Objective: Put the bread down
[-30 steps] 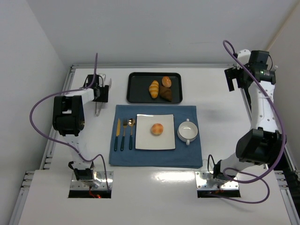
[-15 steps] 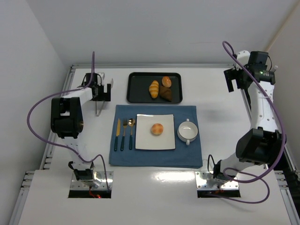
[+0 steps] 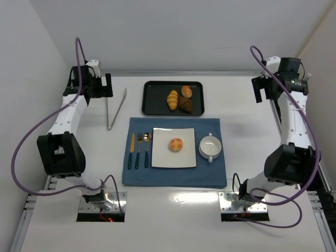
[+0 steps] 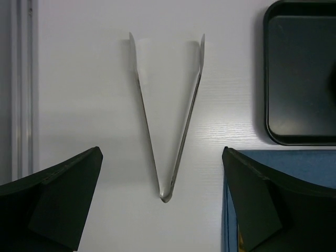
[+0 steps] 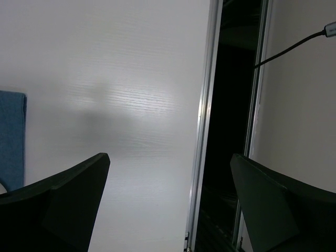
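Note:
The bread (image 3: 176,144), a small round orange-golden bun with a paler top, lies in the middle of the white square plate (image 3: 161,157) on the blue cloth. My left gripper (image 3: 104,86) is open and empty, raised at the far left above the metal tongs (image 3: 116,108). In the left wrist view the tongs (image 4: 184,123) lie flat in a V between my open fingers, with the left gripper (image 4: 161,153) above their joint. My right gripper (image 3: 261,88) is open and empty, high at the far right, over the table edge (image 5: 169,157).
A black tray (image 3: 152,100) at the back holds a yellow ridged roll (image 3: 172,99), a round brown bun (image 3: 186,91) and a dark croissant (image 3: 185,104). On the blue cloth (image 3: 173,176) lie a knife, fork and spoon (image 3: 139,149) and a white two-handled bowl (image 3: 209,147).
My left arm has risen and swung back to the far left, away from the tongs, which now lie free on the table. The right arm and the bread have not moved.

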